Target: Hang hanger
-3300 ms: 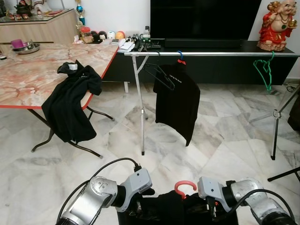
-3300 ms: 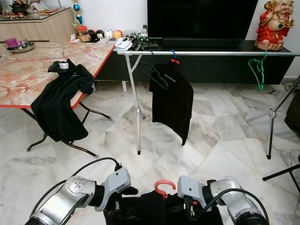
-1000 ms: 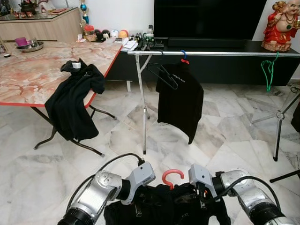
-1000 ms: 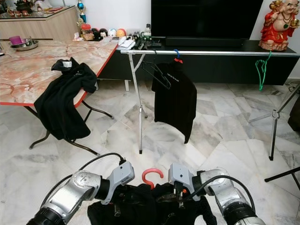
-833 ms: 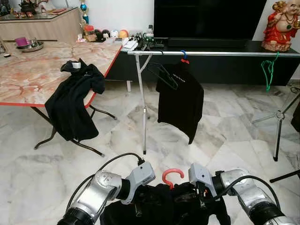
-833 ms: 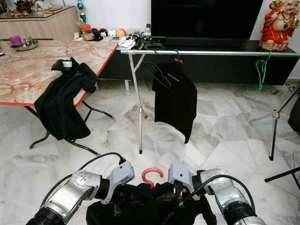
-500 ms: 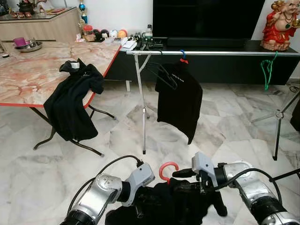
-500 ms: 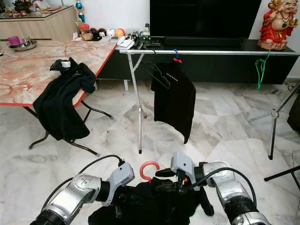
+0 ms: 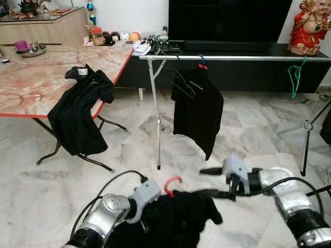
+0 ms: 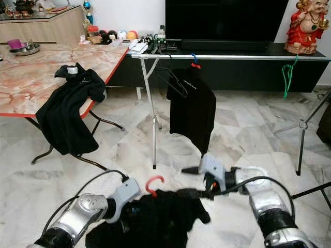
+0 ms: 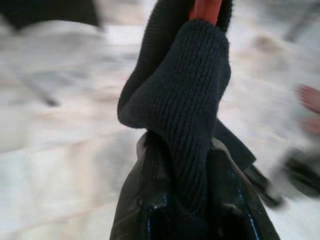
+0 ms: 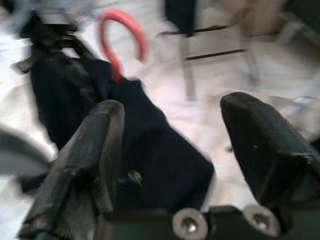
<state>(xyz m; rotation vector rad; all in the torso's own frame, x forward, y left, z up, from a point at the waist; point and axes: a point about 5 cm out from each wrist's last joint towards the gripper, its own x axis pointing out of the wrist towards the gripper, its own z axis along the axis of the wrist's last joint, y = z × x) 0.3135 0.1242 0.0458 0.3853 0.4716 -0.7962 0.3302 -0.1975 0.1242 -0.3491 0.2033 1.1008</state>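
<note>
**A:** Table (image 9: 31,98) at the 10 o'clock position carries one black garment (image 9: 80,116) draped over its edge. Is that the workpiece?

**B:** No. The workpiece is the hanger (image 9: 172,183), identified by its red hook, with a black shirt (image 9: 170,219) on it. It sits low in the head views, at roughly 6 o'clock, well short of the rail (image 9: 232,58).

**A:** Which arm holds it?

**B:** The left gripper (image 11: 187,200). In the left wrist view its fingers are closed on the knit fabric just below the hook. The right gripper (image 12: 170,145) stands at about 5 o'clock, apart from the shirt, with jaws wide and nothing between them; the shirt and hook lie ahead of its fingers.

**A:** State the controlling relation for the coming move.

**B:** The rail runs left to right at 12 o'clock, far ahead and higher than the hanger. The hook stands roughly upright above the left gripper. The hanger's long axis is hidden inside the shirt and cannot be told. Free rail lies between the hung black shirt (image 9: 197,111) at 12 o'clock and the green hanger (image 9: 295,77) at 2 o'clock.

**A:** Judgement?

**B:** The left arm is the nearer and carrying arm. The hook must probably be raised over the rail, so the robot likely needs to close the distance first.
</note>
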